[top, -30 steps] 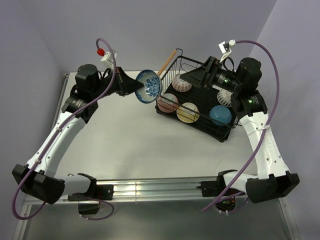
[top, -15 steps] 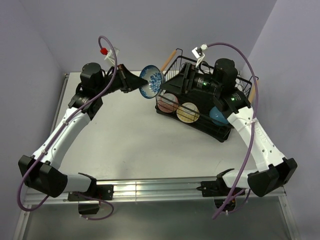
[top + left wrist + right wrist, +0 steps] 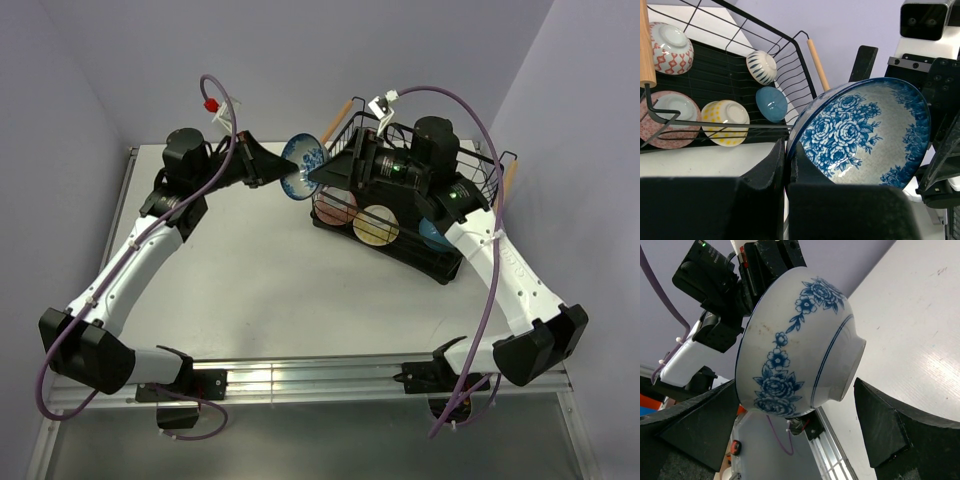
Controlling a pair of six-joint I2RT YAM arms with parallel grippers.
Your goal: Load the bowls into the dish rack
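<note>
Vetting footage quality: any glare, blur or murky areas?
Top external: even light, sharp, soft shadows on the table. Left wrist: small glints on the floral bowl, near fingers very dark. Right wrist: bowl crisp, sheen on the table.

You have bright, even overhead light; shadows on the tabletop (image 3: 270,280) are faint. Small glints sit on the blue-flowered bowl (image 3: 865,135). Close up, the fingers (image 3: 695,430) of the right claw (image 3: 795,385) look slightly soft.
</note>
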